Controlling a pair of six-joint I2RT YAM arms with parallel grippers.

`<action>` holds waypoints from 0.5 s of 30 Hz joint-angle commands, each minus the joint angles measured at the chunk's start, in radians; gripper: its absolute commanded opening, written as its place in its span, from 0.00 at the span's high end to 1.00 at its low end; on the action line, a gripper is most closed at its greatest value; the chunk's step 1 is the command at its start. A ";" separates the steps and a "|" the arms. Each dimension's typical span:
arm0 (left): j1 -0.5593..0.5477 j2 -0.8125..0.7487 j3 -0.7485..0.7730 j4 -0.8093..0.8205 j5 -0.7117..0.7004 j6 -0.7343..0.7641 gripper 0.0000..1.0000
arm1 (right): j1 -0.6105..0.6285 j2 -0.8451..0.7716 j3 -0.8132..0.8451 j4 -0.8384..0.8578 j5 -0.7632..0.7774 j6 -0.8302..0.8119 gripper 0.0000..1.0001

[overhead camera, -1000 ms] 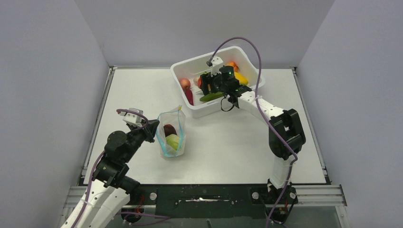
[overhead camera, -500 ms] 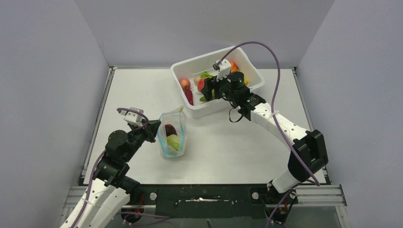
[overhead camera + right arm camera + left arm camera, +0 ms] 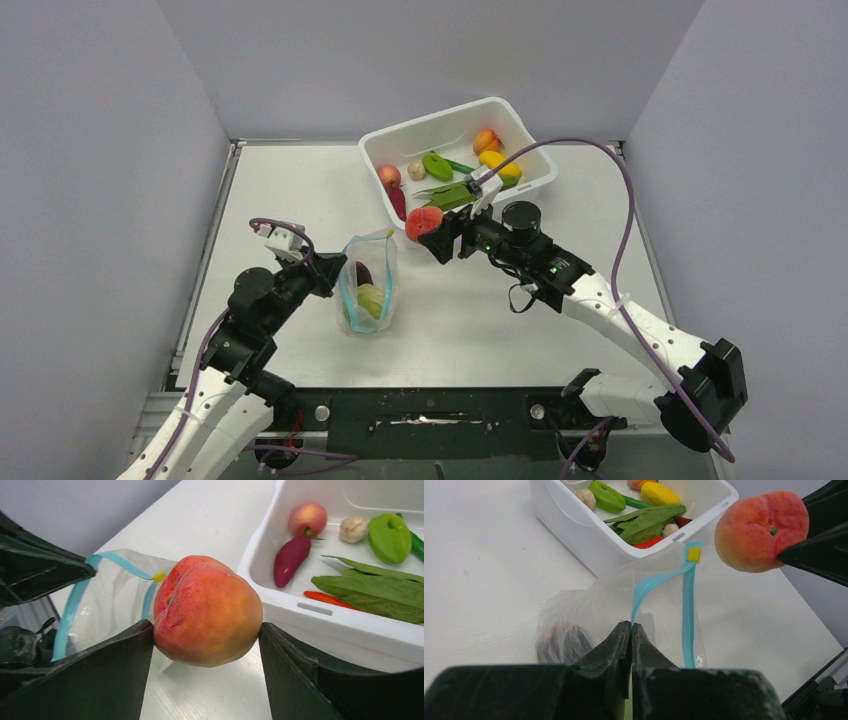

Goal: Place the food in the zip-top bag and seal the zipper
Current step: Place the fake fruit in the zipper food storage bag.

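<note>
The right claw (image 3: 431,229) has swung out of the tub (image 3: 400,216), carrying a peach (image 3: 207,611) to just beside the bag (image 3: 366,285).
It clamps the peach between both fingers. The left claw (image 3: 631,630) is pinched closed on the bag's rim, holding it upright on the desk (image 3: 480,310) (dark fruit (image 3: 358,272) and green ball (image 3: 369,298) already inside). My worry is the narrow mouth: released off-centre, the peach could strike the blue zipper (image 3: 687,605), tip the bag, or roll away.

Left arm (image 3: 245,310), right arm (image 3: 610,305): white link shells, black joint housings. Purple cable (image 3: 570,140) loops along each to small white wrist camera block (image 3: 484,184). Green LED (image 3: 487,246) lit near right wrist. Left hand (image 3: 631,626), right hand (image 3: 206,630): fingers (image 3: 100,680) matte black, wedge-shaped. Silver bolt heads (image 3: 321,412) on black base rail (image 3: 430,410).
</note>
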 commanded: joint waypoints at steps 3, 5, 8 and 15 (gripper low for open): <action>0.007 0.024 0.069 0.067 0.025 -0.040 1.00 | 0.041 -0.096 -0.041 0.165 -0.130 0.098 0.48; 0.006 0.027 0.072 0.071 0.027 -0.048 1.00 | 0.062 -0.103 -0.044 0.173 -0.129 0.102 0.48; 0.006 0.032 0.077 0.075 0.031 -0.068 1.00 | 0.092 -0.089 -0.043 0.173 -0.125 0.105 0.47; 0.006 0.052 0.109 0.063 0.058 -0.099 1.00 | 0.173 -0.012 -0.024 0.195 -0.077 0.111 0.47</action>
